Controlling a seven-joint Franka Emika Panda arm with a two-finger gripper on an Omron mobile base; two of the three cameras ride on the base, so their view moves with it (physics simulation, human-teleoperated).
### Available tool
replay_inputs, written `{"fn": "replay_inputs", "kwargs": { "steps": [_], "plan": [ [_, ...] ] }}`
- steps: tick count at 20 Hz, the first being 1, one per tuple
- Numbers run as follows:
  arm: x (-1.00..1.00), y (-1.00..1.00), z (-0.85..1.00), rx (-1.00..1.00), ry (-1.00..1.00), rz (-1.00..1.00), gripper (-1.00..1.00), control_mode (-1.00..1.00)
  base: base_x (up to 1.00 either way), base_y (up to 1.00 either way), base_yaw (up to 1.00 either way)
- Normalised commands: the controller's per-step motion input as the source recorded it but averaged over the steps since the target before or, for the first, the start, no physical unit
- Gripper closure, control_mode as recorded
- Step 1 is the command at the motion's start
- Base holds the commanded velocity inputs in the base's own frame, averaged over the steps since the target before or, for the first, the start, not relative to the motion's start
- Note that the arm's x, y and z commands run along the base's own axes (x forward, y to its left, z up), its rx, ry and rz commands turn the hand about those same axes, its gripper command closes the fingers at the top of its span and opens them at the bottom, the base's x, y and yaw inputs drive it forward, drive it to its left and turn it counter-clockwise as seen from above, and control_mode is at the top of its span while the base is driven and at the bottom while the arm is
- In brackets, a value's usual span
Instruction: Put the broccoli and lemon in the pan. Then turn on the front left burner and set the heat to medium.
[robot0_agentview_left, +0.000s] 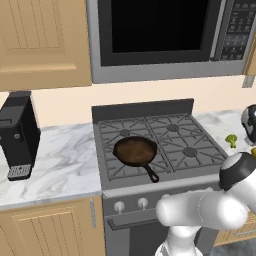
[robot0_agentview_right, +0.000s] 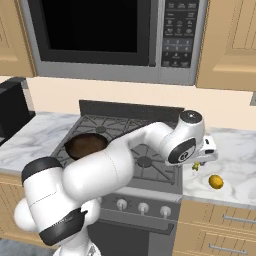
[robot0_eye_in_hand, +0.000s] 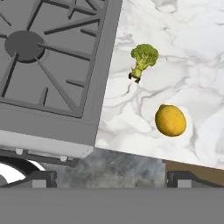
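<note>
The hand view is looking down on the broccoli (robot0_eye_in_hand: 143, 59) and lemon (robot0_eye_in_hand: 170, 120) lying apart on the marble countertop (robot0_eye_in_hand: 192, 52), just right of the stove. The end effector (robot0_eye_in_hand: 107, 177) is hovering above them, fingers spread, gripping nothing. The left base view is showing the cast-iron pan (robot0_agentview_left: 135, 151) sitting empty on the front left burner (robot0_agentview_left: 131, 155).

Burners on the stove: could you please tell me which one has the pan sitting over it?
The front left burner: the pan rests on its grate, while the other burners stand bare.
</note>
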Motion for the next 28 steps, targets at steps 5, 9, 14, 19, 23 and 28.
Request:
{"fn": "replay_inputs", "kwargs": {
  "steps": [5, 9, 14, 19, 23, 28],
  "plan": [
    [-0.02, -0.21, -0.16, -0.1, 0.0, 0.14, -1.0, -1.0, 0.0, 0.0, 0.0],
    [0.0, -0.16, -0.19, -0.1, 0.01, 0.13, -1.0, -1.0, 0.0, 0.0, 0.0],
    [0.0, -0.18, -0.16, -0.04, 0.03, 0.11, -1.0, -1.0, 0.0, 0.0, 0.0],
    [0.0, -0.14, -0.12, 0.0, 0.07, 0.05, -1.0, -1.0, 0.0, 0.0, 0.0],
    [0.0, -0.12, -0.08, 0.0, 0.12, 0.0, -1.0, -1.0, 0.0, 0.0, 0.0],
    [0.04, -0.12, -0.11, 0.0, 0.11, 0.0, -1.0, -1.0, 0.0, 0.0, 0.0]
  ]
}}
